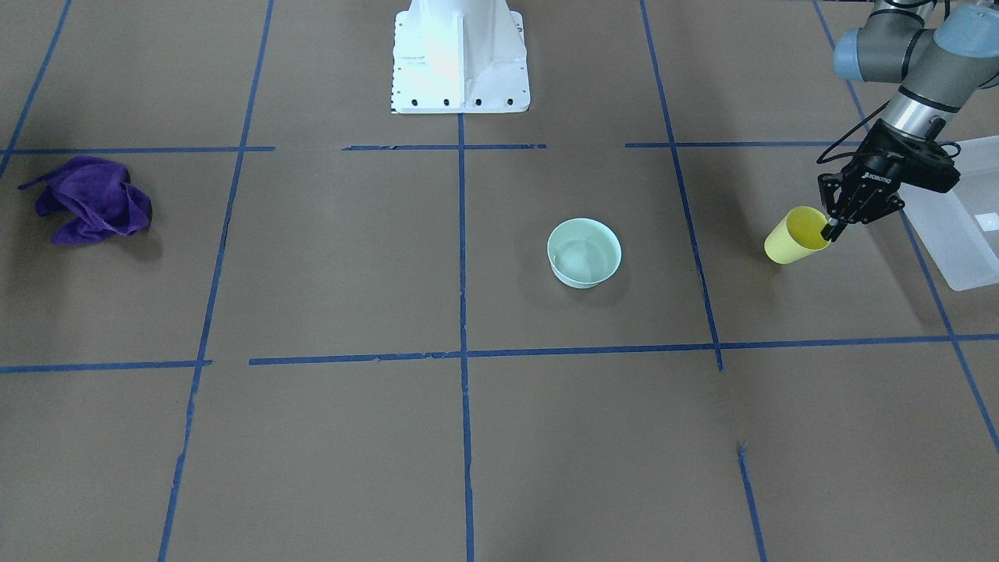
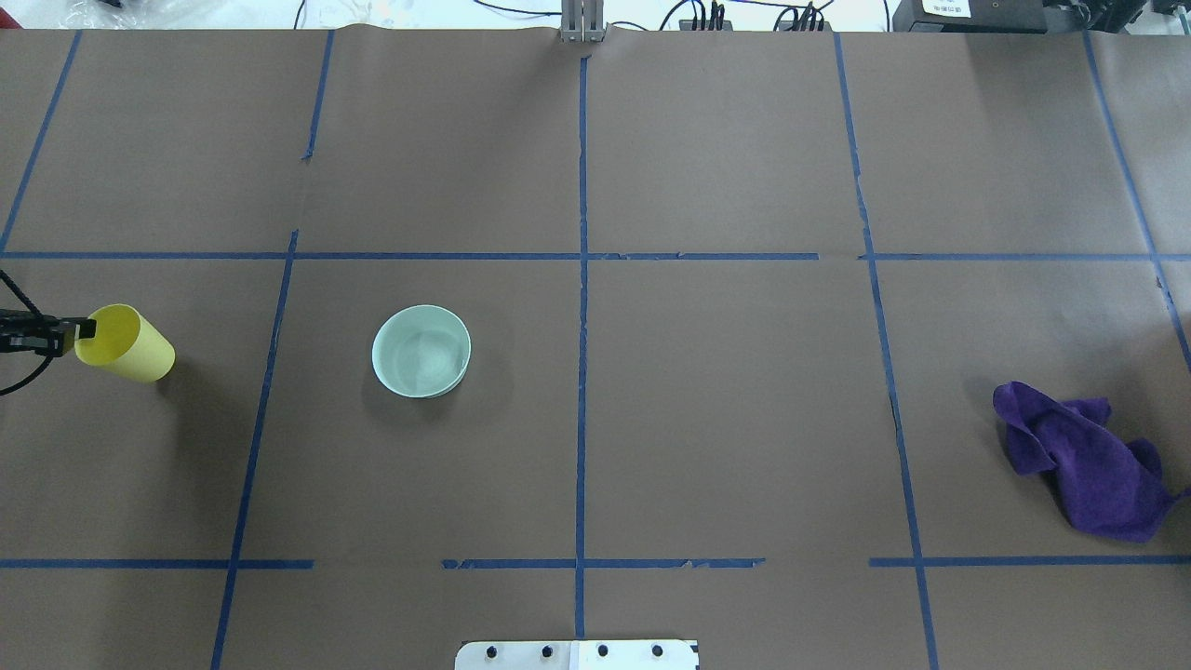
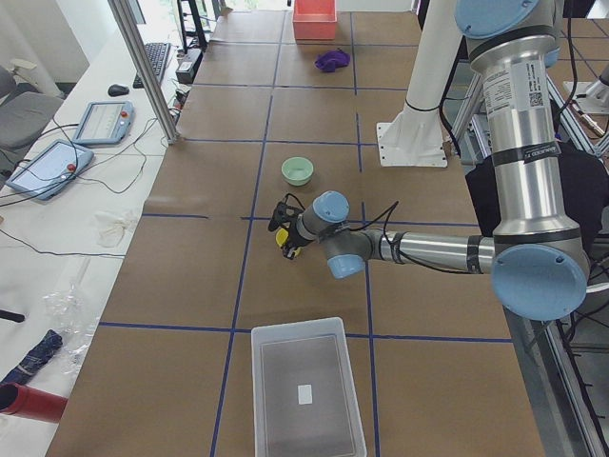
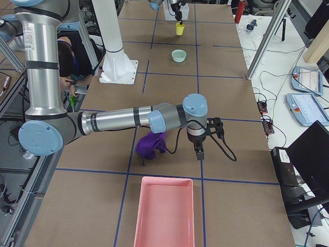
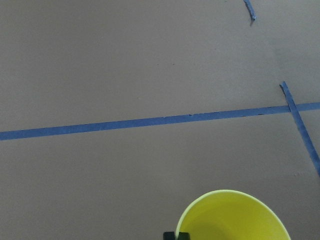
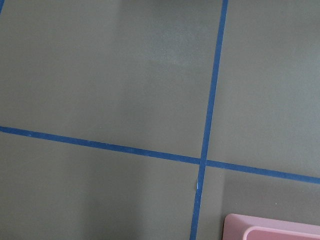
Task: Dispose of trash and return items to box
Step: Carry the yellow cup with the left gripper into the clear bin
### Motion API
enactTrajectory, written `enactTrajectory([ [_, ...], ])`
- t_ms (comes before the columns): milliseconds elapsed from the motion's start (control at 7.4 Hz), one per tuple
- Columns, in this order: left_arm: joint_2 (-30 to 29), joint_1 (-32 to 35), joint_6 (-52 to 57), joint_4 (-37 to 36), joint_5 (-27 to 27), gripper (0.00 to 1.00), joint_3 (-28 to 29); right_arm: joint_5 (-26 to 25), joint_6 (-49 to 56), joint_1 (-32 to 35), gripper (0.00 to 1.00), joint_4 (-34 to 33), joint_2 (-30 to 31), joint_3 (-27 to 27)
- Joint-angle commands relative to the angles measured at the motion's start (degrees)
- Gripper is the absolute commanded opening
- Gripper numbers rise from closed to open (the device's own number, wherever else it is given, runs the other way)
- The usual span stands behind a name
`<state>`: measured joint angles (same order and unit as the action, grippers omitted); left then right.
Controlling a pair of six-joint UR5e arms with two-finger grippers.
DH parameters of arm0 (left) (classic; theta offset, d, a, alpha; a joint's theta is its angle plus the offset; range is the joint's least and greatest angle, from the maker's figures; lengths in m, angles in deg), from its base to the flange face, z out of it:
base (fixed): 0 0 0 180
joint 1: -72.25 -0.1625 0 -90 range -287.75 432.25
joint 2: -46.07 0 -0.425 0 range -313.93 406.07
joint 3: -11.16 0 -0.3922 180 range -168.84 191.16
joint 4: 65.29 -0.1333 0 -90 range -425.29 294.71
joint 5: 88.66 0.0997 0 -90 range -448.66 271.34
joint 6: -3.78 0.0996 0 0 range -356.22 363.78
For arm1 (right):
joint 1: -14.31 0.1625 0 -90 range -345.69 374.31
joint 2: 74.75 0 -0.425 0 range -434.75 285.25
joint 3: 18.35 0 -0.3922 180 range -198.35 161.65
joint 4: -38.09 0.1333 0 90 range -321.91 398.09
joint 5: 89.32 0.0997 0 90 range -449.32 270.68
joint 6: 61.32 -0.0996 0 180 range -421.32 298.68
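Note:
My left gripper [image 1: 833, 229] is shut on the rim of the small yellow cup [image 1: 794, 236], one finger inside it. The cup hangs tilted above the table, just beside the translucent white box [image 1: 944, 238]. In the overhead view the cup [image 2: 126, 344] is at the far left edge. The left wrist view shows the cup's mouth [image 5: 235, 217] at the bottom. The mint-green bowl [image 1: 584, 252] stands upright near the table's middle. My right gripper [image 4: 198, 150] hangs over the table next to the purple cloth [image 4: 149, 144]; I cannot tell whether it is open or shut.
The purple cloth [image 2: 1089, 461] lies crumpled at the table's right end. A pink bin [image 4: 163, 216] stands beyond it at that end; its corner shows in the right wrist view [image 6: 270, 227]. The robot's white base [image 1: 459, 58] stands at the table's rear edge.

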<state>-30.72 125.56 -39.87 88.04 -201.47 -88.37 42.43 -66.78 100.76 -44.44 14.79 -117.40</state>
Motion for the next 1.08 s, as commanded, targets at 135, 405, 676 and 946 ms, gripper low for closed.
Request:
enactTrajectory([
  [135, 0.24, 22.80, 28.16, -13.16, -17.66, 0.00, -1.19, 0.09, -0.16, -0.06, 1.00, 0.00, -0.07, -0.61],
  [405, -1.95, 34.26, 51.02, -26.53, -18.23, 0.00, -0.06, 0.09, -0.16, -0.15, 1.00, 0.00, -0.07, -0.61],
  [676, -1.96, 41.40, 65.66, -29.49, -19.01, 0.00, 5.19, 0.09, -0.08, -0.23, 1.00, 0.00, -0.07, -0.61],
  [946, -1.43, 41.61, 65.66, -21.38, -20.60, 0.00, 13.27, 0.00, -0.08, -0.23, 1.00, 0.00, -0.07, -0.61],
])
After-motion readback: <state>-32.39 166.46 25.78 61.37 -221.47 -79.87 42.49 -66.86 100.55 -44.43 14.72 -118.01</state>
